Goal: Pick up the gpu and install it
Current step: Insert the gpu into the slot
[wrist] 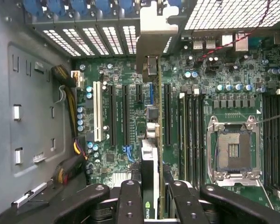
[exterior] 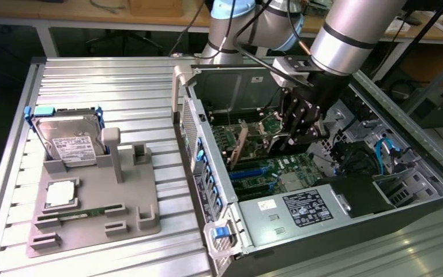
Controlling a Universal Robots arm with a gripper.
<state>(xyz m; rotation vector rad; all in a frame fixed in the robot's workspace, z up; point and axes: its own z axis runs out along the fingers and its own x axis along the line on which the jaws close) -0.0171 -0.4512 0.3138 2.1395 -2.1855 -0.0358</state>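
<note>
- Inside the open computer case (exterior: 229, 86), above the motherboard (wrist: 201, 95), the gripper (wrist: 154, 191) is clamped on the gpu (wrist: 149, 163), with fingers (wrist: 130, 196) on both flat sides.
- Free slots lie on each side of the card, and the case walls stand close.
- I count one gpu, one hard drive (exterior: 71, 141) and one memory stick (exterior: 79, 213).
- The gpu stands on its edge, its long axis toward the case's rear wall, silver bracket first.

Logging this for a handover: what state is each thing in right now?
gpu: held edge-on between closed fingers, over motherboard slots; seating unclear.
hard drive: upright in grey holder.
memory stick: on its long edge in holder.
CPU socket: empty.
computer case: side open.
</note>
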